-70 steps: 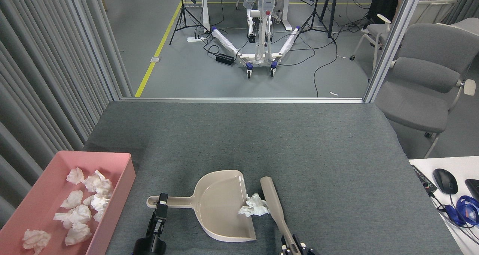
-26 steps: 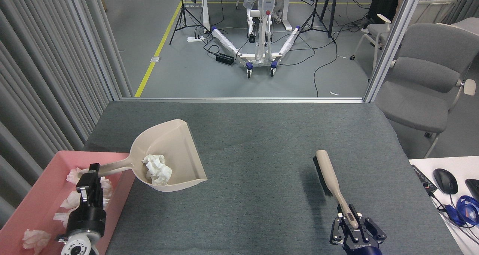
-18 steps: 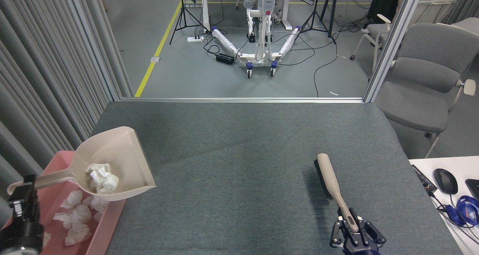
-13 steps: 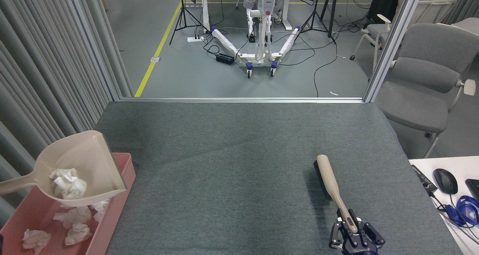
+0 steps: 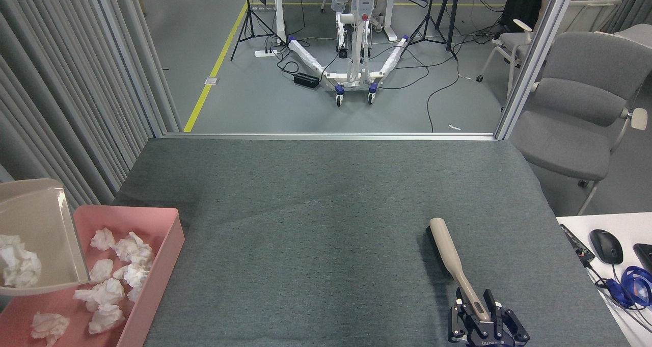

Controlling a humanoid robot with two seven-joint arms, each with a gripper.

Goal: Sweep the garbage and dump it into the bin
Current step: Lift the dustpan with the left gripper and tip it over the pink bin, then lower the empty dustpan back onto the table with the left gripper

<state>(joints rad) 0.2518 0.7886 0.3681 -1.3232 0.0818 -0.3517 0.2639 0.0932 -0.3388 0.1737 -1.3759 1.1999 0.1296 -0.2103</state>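
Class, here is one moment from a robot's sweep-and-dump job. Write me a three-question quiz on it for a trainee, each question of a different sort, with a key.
1. True or false: the tissue wad lies in the dustpan, not yet in the pink bin.
2. What does the right gripper hold? A) brush B) mouse C) cable
3. Fill in: the dustpan hangs over the bin's ____ side.

Key
1. True; the wad lies in the pan, above the loose wads in the bin.
2. A; it grips the handle of the brush, whose head lies over the grey table.
3. Left.

Single head view; looks forward and down over table.
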